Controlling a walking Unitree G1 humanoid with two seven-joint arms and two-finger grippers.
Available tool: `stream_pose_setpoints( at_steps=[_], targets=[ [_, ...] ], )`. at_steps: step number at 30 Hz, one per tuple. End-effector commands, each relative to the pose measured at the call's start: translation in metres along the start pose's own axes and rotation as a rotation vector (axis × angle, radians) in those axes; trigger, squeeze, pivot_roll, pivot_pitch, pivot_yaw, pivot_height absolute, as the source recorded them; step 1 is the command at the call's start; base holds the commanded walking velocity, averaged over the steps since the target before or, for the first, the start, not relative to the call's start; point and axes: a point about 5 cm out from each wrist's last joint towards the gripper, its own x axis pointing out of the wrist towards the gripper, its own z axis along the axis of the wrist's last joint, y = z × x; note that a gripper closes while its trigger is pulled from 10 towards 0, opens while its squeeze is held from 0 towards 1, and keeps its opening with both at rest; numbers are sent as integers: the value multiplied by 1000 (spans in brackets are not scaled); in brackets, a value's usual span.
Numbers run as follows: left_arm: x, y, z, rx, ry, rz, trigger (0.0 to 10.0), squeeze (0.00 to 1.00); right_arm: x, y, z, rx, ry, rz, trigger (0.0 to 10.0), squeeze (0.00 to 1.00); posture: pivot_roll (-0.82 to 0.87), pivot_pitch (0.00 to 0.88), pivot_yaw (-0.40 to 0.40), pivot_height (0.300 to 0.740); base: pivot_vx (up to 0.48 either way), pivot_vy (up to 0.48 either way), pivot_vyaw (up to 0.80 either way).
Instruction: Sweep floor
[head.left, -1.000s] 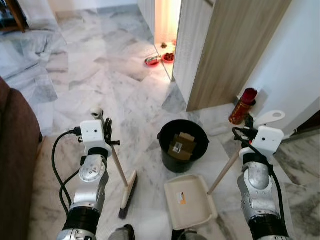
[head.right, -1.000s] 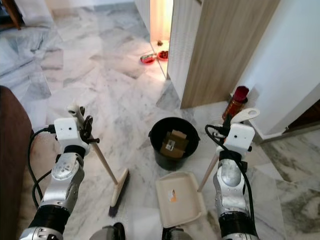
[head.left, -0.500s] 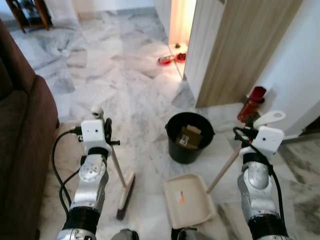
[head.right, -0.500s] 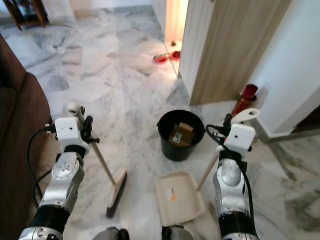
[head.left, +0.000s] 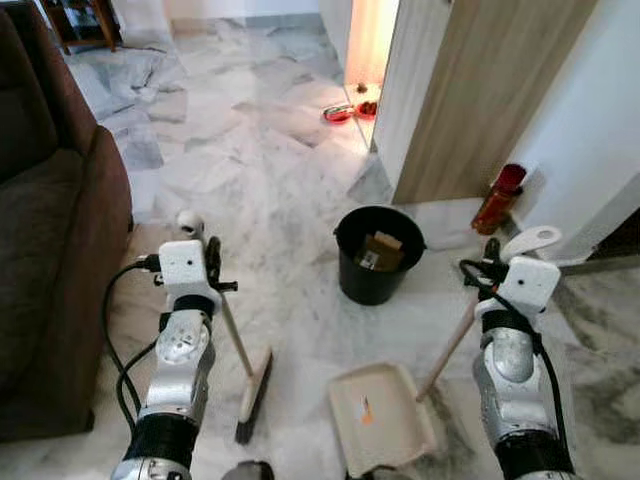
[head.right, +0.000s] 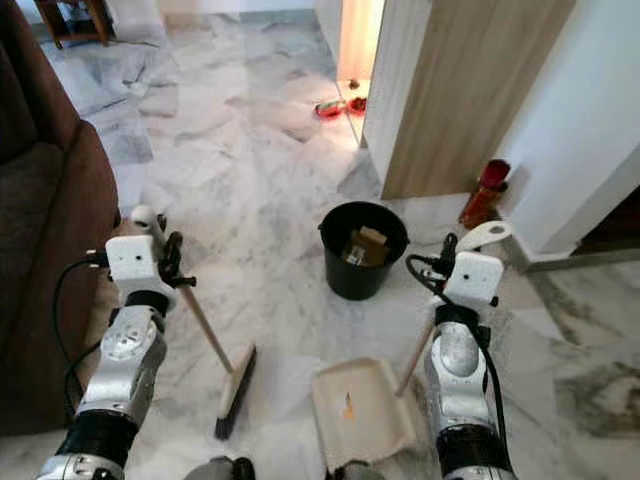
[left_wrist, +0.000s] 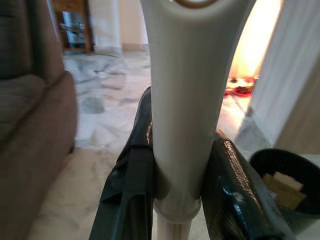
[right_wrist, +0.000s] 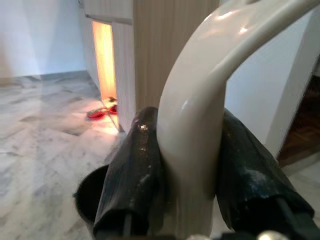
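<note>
My left gripper is shut on the cream top of a broom handle. Its wooden shaft slopes down to the broom head, which rests on the marble floor by my feet. My right gripper is shut on the curved cream grip of a dustpan handle. The cream dustpan lies flat on the floor in front of me, with a small orange mark inside. Between and beyond the two tools stands a black bucket with cardboard scraps in it.
A brown sofa runs along my left. A wooden door stands ahead on the right, with a red bottle at the white wall beside it. Red pet bowls sit in a lit doorway further off.
The whole view has shifted: the bucket now looks farther off and more of the sofa shows on the left. Both grippers hold their handles as before.
</note>
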Motion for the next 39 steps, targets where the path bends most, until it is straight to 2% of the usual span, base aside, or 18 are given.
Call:
stream_pose_setpoints(
  at_steps=[1,16,23,39],
  targets=[
    [2,-1,8,14,-41,-3,10000,0,1,0,3,18,-22,-5,10000,0,26,163,-23,740,0,0,0],
    [0,0,-1,24,-6,-4,10000,0,-1,2,-2,19,-7,12,10000,0,29,154,-26,740,0,0,0],
    [-5,2,-12,42,34,-18,10000,0,-5,0,-14,16,56,8,10000,0,27,140,-24,740,0,0,0],
    [-4,-6,-13,44,35,-77,10000,0,-10,1,-26,12,108,4,10000,0,23,101,-8,740,0,0,-788]
  ],
)
